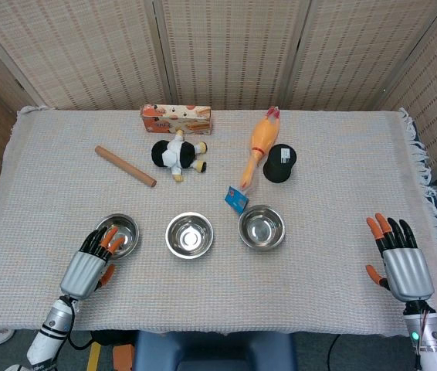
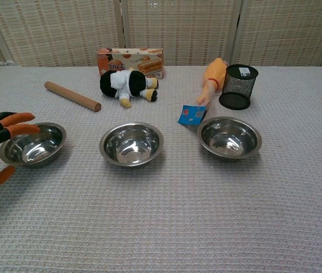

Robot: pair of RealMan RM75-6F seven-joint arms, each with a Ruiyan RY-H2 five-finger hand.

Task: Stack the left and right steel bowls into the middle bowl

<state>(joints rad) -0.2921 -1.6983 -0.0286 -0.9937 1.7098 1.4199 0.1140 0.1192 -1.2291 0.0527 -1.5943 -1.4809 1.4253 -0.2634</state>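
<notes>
Your left hand point(image 1: 87, 267) hovered open-fingered at the left bowl point(image 1: 118, 234); you needed a firm rim pinch before lifting toward the middle bowl point(image 1: 189, 235).

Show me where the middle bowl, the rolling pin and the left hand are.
middle bowl point(image 1: 189, 235): head view, on its inner bottom.
rolling pin point(image 2: 71, 96): chest view, on the middle of its shaft.
left hand point(image 1: 87, 270): head view, on the grey back of the hand.
</notes>
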